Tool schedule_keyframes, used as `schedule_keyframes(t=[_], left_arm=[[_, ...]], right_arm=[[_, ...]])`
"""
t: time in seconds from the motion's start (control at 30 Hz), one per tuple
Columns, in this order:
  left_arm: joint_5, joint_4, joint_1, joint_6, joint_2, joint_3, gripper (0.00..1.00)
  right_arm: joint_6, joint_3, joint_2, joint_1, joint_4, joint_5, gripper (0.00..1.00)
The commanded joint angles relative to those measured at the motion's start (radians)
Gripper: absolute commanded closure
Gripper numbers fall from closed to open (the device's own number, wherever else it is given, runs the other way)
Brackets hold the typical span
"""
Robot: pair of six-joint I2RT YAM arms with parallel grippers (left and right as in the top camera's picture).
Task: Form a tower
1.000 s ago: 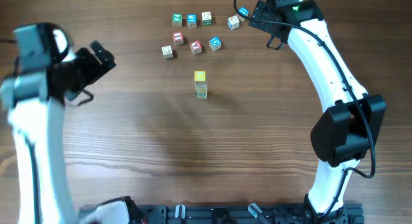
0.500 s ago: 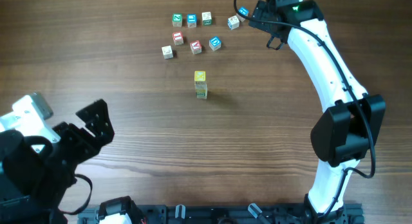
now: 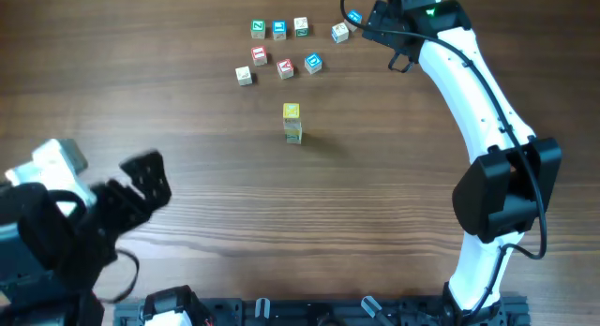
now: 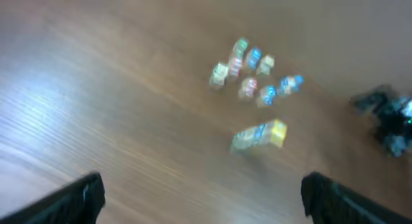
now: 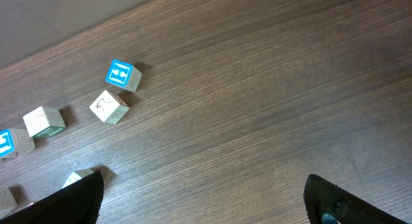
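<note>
Near table (image 3: pixel 309 232) centre: slim yellow-topped tower (image 3: pixel 292 124) of wooden alphabet cubes. Left gripper (image 3: pixel 141 184) at eight o'clock, right gripper (image 5: pixel 203 185) at one o'clock by loose letter cubes (image 3: pixel 286 68); both wide open, empty. Left arm drawing back, right arm still; square grasp needed next.

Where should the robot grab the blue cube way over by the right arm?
Likely from straight above, jaws on two opposite side faces of the blue cube. It lies flat, blue face up, so its sides stand upright and parallel. A plain cube sits close beside it, so pick the faces turned away from that one.
</note>
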Motion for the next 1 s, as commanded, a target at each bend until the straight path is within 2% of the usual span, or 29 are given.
schedule_keyframes(t=[0.0, 0.03, 0.1, 0.13, 0.17, 0.3, 0.47, 0.67, 0.97], left_arm=[[0.011, 0.398, 0.000, 0.015, -0.064, -0.183, 0.00], [0.011, 0.549, 0.000, 0.015, -0.083, -0.242, 0.00], [0.011, 0.999, 0.000, 0.015, -0.134, -0.414, 0.00], [0.011, 1.127, 0.000, 0.015, -0.146, -0.471, 0.00], [0.012, 1.200, 0.000, 0.015, -0.156, -0.519, 0.00], [0.012, 1.247, 0.000, 0.015, -0.223, -0.629, 0.00], [0.012, 1.628, 0.000, 0.015, -0.361, -0.827, 0.00], [0.012, 1.637, 0.000, 0.015, -0.579, -1.004, 0.00], [0.012, 1.661, 0.000, 0.015, -0.772, -1.222, 0.00]], right_arm=[[-0.011, -0.002, 0.013, 0.005, 0.004, 0.018, 0.00], [-0.011, -0.002, 0.013, 0.005, 0.004, 0.019, 0.00], [-0.011, -0.002, 0.013, 0.005, 0.004, 0.018, 0.00], [-0.011, -0.002, 0.013, 0.005, 0.004, 0.018, 0.00], [-0.011, -0.002, 0.013, 0.005, 0.004, 0.018, 0.01], [-0.011, -0.002, 0.013, 0.005, 0.004, 0.018, 0.00], [-0.011, -0.002, 0.013, 0.005, 0.004, 0.019, 0.00], [-0.011, -0.002, 0.013, 0.005, 0.004, 0.018, 0.00], [-0.011, -0.002, 0.013, 0.005, 0.004, 0.018, 0.00]])
